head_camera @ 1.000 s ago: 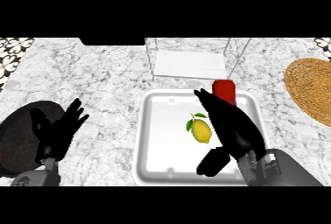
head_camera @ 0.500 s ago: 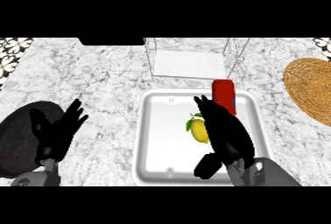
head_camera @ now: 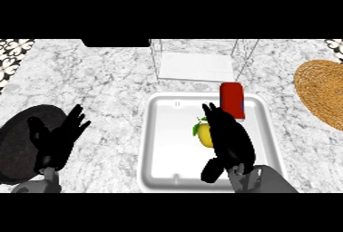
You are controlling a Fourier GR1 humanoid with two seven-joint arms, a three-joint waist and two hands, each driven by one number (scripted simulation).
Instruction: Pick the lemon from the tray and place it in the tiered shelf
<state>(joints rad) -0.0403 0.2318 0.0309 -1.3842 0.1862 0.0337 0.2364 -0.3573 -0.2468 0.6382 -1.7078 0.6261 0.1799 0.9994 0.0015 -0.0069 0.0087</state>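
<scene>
A yellow lemon (head_camera: 203, 134) with a small green leaf lies in the middle of the white tray (head_camera: 163, 149). My right hand (head_camera: 230, 138) hovers over the tray with straight fingers, covering the lemon's right side; only the left half of the fruit shows. The tiered shelf (head_camera: 199, 63), a clear wire frame with a pale shelf plate, stands on the counter behind the tray. At the lower left my left hand (head_camera: 58, 140) rests open, fingers up, over a dark round plate.
A red can (head_camera: 232, 99) lies at the tray's far right corner, close to my right fingertips. A woven wicker mat (head_camera: 324, 96) sits at the right edge. A dark round plate (head_camera: 22, 142) lies at the lower left on the marble counter.
My right hand has shifted left and slightly toward the lemon, now covering its right side. The lemon, tray and left hand have not moved.
</scene>
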